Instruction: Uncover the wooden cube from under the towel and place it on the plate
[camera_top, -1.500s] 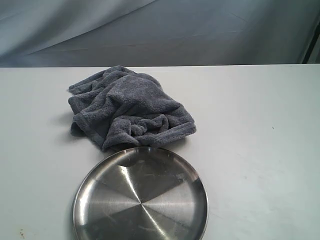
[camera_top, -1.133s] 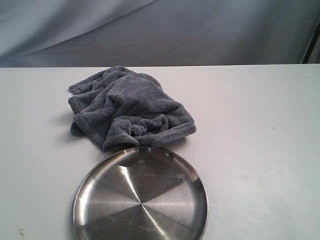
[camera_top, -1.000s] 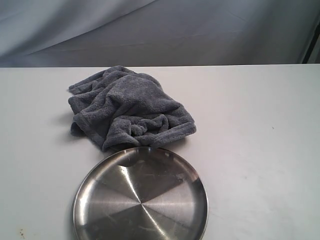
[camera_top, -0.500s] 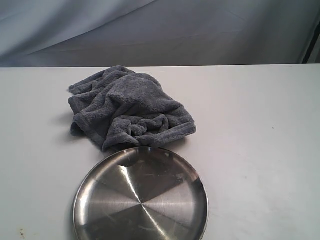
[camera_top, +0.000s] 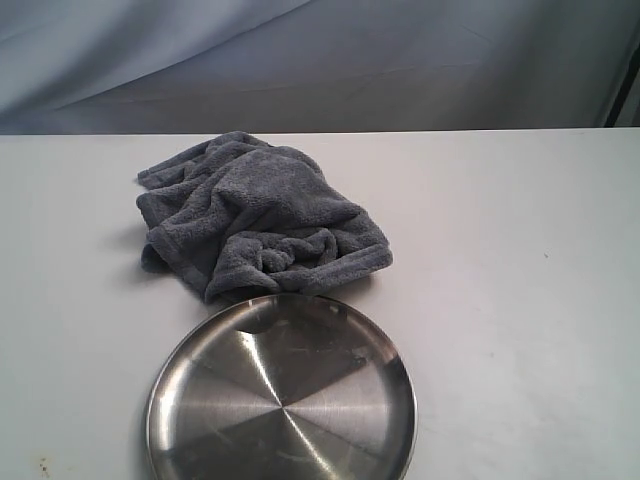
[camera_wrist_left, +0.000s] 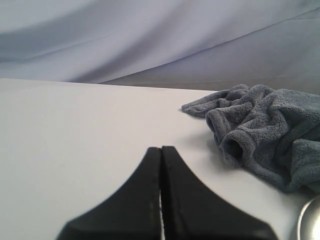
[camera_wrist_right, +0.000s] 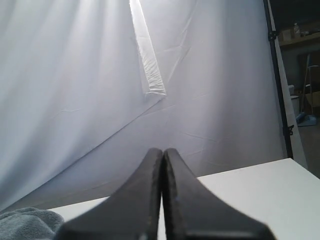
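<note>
In the exterior view, a grey fluffy towel (camera_top: 262, 215) is seen crumpled in a heap on the white table (camera_top: 520, 300), left of the middle and toward the far edge. Its near hem lies just beside the rim of the plate (camera_top: 280, 400). The plate is set at the near edge, its lowest part cut off by the frame, and its shiny steel is crossed by radial reflections. The cube is shown in no view; it may be hidden under the towel's raised middle, but that cannot be told. No gripper is seen here, and wide open table is left to the right of towel and plate. In the left wrist view, the left gripper (camera_wrist_left: 161, 150) is shown with its black jaws pressed together on nothing, well above the table. It is well apart from the towel, with open surface between, and only a sliver of the plate's rim is caught at the frame's corner. In the right wrist view, the right gripper (camera_wrist_right: 163, 150) is likewise closed on nothing and aimed at the pale backdrop (camera_wrist_right: 75, 75). Only a corner of the towel and a strip of table with its far edge are shown.
</note>
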